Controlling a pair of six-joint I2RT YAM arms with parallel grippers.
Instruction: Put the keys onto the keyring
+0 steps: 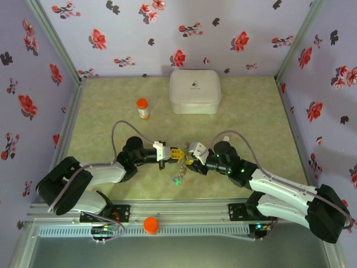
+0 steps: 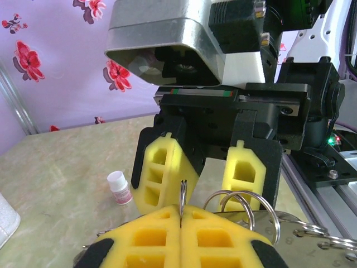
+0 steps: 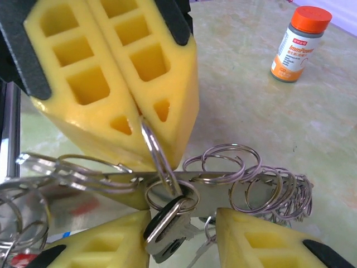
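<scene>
Where my two arms meet over the middle of the counter (image 1: 251,111), toward its near edge, my left hand (image 1: 166,152) and right hand (image 1: 193,152) face tip to tip, and the keys (image 1: 179,167) dangle beneath them. From the left wrist, my left hand (image 2: 181,215) is clenched on the thin keyring (image 2: 182,195), which stands upright between its yellow pads (image 2: 145,237). From the right wrist, one dark-headed key (image 3: 166,226) hangs from that keyring (image 3: 155,148), between my right hand's fingers (image 3: 262,243), which stand apart, released, gripping nothing I can see.
</scene>
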